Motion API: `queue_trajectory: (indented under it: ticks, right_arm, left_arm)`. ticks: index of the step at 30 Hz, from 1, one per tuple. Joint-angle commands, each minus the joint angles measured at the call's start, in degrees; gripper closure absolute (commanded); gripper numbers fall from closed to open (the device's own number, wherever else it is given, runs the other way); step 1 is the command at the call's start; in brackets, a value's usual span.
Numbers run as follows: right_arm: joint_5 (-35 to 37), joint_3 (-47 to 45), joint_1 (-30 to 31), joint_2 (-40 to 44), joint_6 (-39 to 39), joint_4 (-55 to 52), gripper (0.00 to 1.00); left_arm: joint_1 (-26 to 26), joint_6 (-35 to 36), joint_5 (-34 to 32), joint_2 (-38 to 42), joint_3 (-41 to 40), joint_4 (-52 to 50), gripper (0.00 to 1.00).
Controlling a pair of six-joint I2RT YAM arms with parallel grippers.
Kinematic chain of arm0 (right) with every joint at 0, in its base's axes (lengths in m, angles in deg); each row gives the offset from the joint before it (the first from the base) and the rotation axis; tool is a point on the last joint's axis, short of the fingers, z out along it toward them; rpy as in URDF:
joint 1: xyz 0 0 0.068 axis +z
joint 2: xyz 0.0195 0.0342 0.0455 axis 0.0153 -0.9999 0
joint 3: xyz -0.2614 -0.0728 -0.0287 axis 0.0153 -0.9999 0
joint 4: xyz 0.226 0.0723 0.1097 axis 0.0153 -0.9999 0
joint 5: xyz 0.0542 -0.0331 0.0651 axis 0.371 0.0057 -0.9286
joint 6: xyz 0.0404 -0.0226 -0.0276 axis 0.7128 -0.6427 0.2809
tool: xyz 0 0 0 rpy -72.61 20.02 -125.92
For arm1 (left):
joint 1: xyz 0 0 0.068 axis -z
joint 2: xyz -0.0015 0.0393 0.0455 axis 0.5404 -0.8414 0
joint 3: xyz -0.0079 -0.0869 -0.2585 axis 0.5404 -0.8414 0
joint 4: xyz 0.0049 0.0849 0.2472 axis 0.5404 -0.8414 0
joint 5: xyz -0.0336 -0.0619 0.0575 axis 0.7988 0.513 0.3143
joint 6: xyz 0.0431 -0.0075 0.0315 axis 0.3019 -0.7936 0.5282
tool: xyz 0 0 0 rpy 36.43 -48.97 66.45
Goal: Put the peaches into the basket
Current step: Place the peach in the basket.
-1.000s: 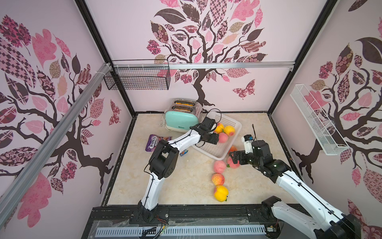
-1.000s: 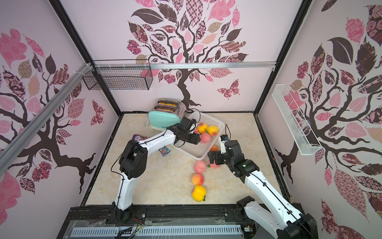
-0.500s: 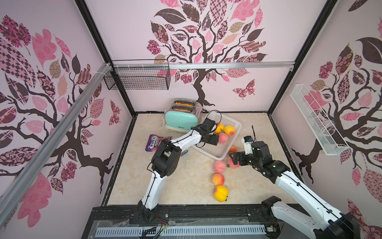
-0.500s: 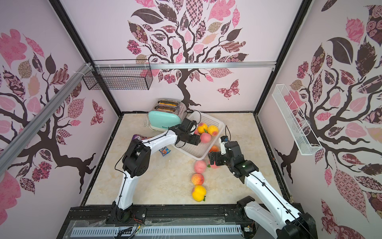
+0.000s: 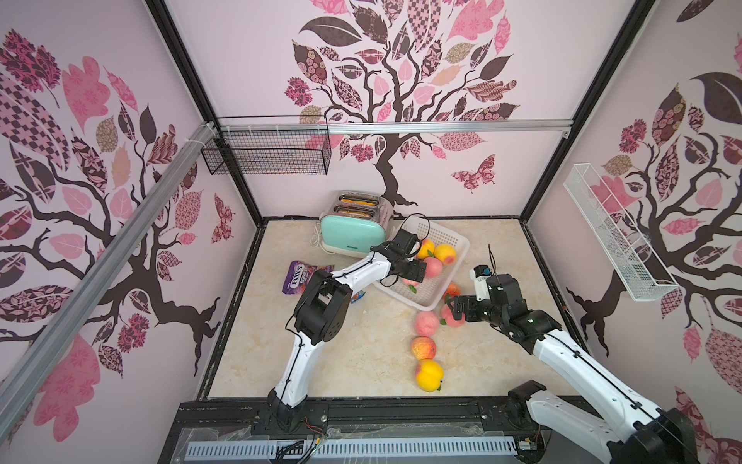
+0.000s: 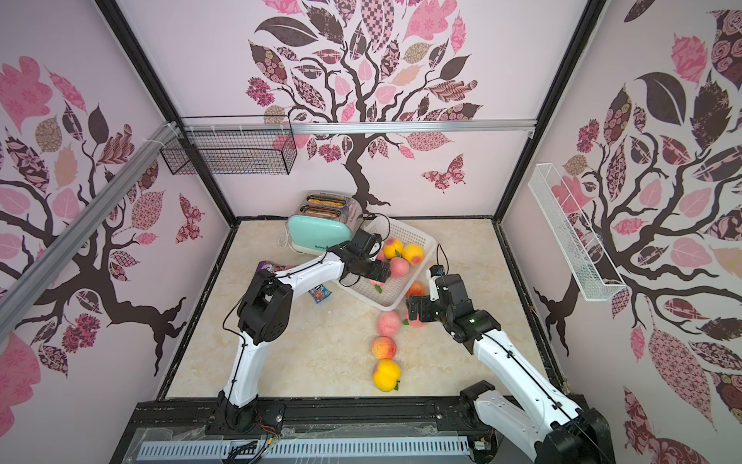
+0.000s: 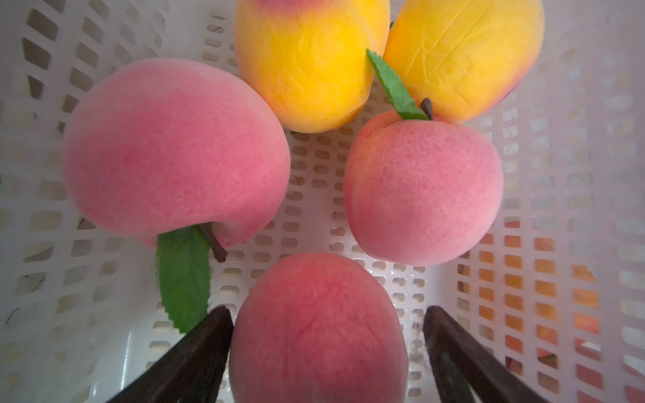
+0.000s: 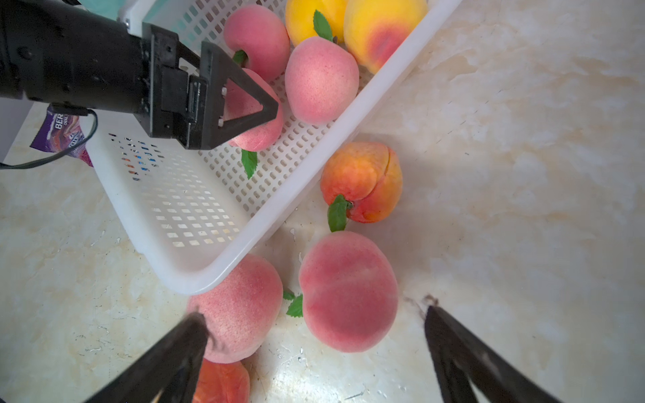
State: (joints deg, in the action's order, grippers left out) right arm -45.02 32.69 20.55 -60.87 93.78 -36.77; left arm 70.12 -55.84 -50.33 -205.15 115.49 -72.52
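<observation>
The left gripper (image 7: pixel 326 314) stands released inside the white slotted plastic basket (image 7: pixel 576 139). Its dark wedge-shaped fingers (image 7: pixel 209 335) flank a fuzzy pink peach (image 7: pixel 317 342), with a gap showing on one side. Two more pink peaches (image 7: pixel 174 150) and two smooth yellow peaches (image 7: pixel 307 62) lie beyond it. The right gripper (image 8: pixel 314 314) is spread wide above a round pink peach (image 8: pixel 349 293) on the marbled tabletop (image 8: pixel 523 174), just outside the basket's rim; one fingertip is above a neighbouring pink peach (image 8: pixel 241 303)

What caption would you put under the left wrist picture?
Five peaches in the basket, the nearest peach between the jaws of the open left gripper.
</observation>
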Motion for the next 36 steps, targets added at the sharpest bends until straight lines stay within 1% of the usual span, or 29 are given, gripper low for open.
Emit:
queue_trajectory:
  ticks: [1, 6, 11, 14, 23, 28, 32, 36]
  right_arm:
    - [0.8, -0.3, -0.4, 0.0, 1.2, -1.6, 0.01]
    - [0.2, -1.6, -0.4, -0.5, 2.4, -1.4, 0.00]
    - [0.1, -2.6, -0.5, -1.4, 3.2, -0.4, 0.00]
    - [0.3, -2.5, -0.4, -2.2, 3.4, -0.1, 0.00]
    - [0.3, -1.9, -0.4, -5.8, 4.8, 1.9, 0.00]
    - [0.3, -1.6, -0.4, -7.8, 5.4, 2.2, 0.01]
    - [-0.1, -1.0, -0.4, -9.9, 5.6, 2.5, 0.01]
    - [-0.4, -0.5, -0.4, -12.1, 5.9, 2.6, 0.00]
  left_arm:
    - [-0.3, 1.1, -0.6, 1.3, 0.6, 0.2, 0.10]
    - [-0.3, 1.8, -1.5, 4.5, -2.5, 0.6, 0.10]
    - [-0.1, 2.5, -2.7, 9.3, -6.7, 0.9, 0.09]
    - [0.5, 3.5, -5.0, 12.4, -8.9, 0.3, 0.08]
    - [3.0, 5.6, -8.4, 21.1, -13.6, -1.0, 0.08]
    - [4.7, 4.8, -7.8, 26.1, -17.3, 0.0, 0.08]
    - [5.6, 2.6, -5.8, 31.0, -22.6, 3.1, 0.08]
    - [6.8, 1.6, -5.4, 35.1, -27.4, 4.9, 0.08]
